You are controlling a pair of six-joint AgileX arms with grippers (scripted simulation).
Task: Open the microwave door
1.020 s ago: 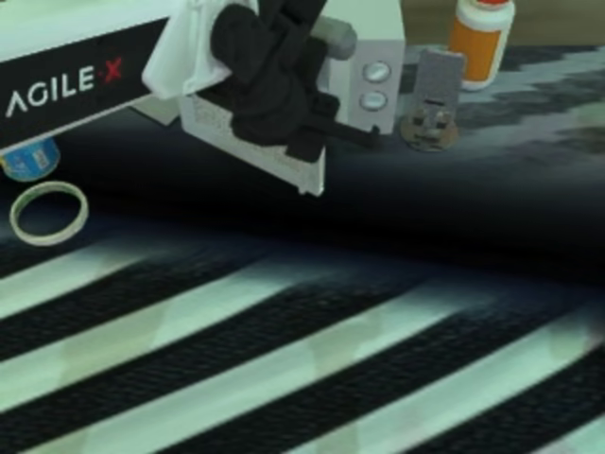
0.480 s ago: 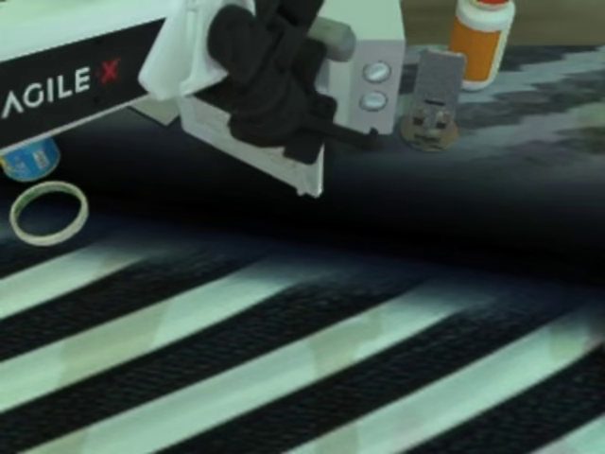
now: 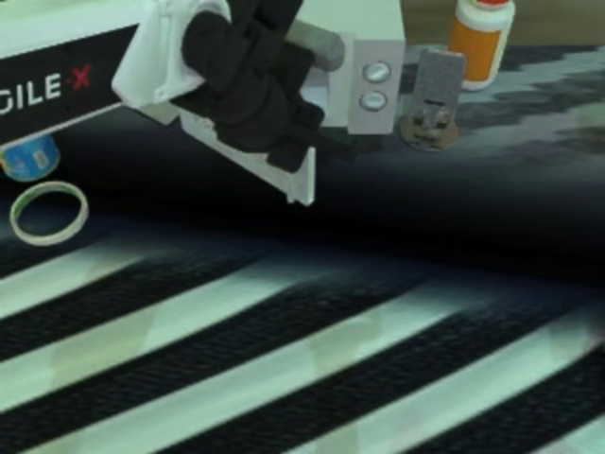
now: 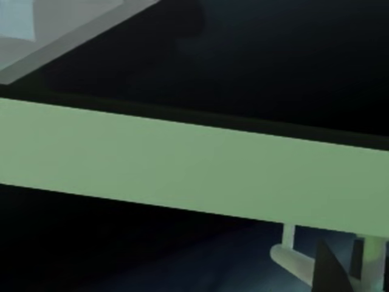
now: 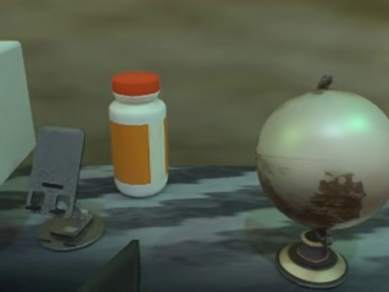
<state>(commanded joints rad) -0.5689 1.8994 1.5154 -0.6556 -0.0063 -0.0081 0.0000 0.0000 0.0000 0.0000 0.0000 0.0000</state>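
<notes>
Top view: left gripper (image 3: 326,142), fingers' spread unclear, is swinging the microwave door (image 3: 260,163) outward from the microwave (image 3: 373,43); widening likely follows.

The left end effector (image 3: 317,132) sits against the microwave door (image 3: 250,156), which stands swung out from the microwave (image 3: 364,38). Just right of it the knob panel (image 3: 375,85) blocks passage, with a phone stand (image 3: 430,104) and an orange bottle (image 3: 479,33) beyond. Left of it lie a ring (image 3: 47,213) and a blue can (image 3: 28,156). In front, the striped desk (image 3: 378,359) lies open.
</notes>
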